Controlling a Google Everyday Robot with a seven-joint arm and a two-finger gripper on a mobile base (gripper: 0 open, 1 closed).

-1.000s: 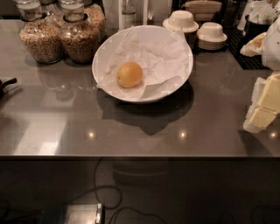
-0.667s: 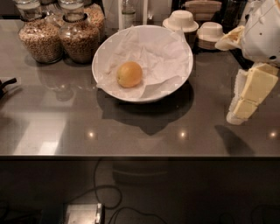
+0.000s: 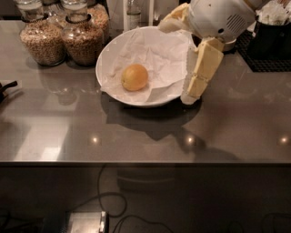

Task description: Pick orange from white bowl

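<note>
The orange [image 3: 134, 77] lies in the white bowl [image 3: 107, 53], a little left of the bowl's middle, on crumpled white paper. My gripper [image 3: 176, 61] hangs over the bowl's right side, to the right of the orange and not touching it. It is open: one cream finger [image 3: 200, 73] points down past the right rim, and the other [image 3: 173, 20] reaches over the far rim. Nothing is held. The white wrist housing hides the cups behind the bowl.
Two glass jars of grain [image 3: 41, 38] [image 3: 84, 36] stand left of the bowl at the back. A bottle [image 3: 132, 12] stands behind the bowl. A black mat [image 3: 268, 57] lies at the far right. A small dark object [image 3: 6, 88] is at the left edge. The counter's front edge [image 3: 145, 161] runs across.
My gripper has moved left from the right side of the counter to over the bowl's right rim. The orange and bowl have not moved.
</note>
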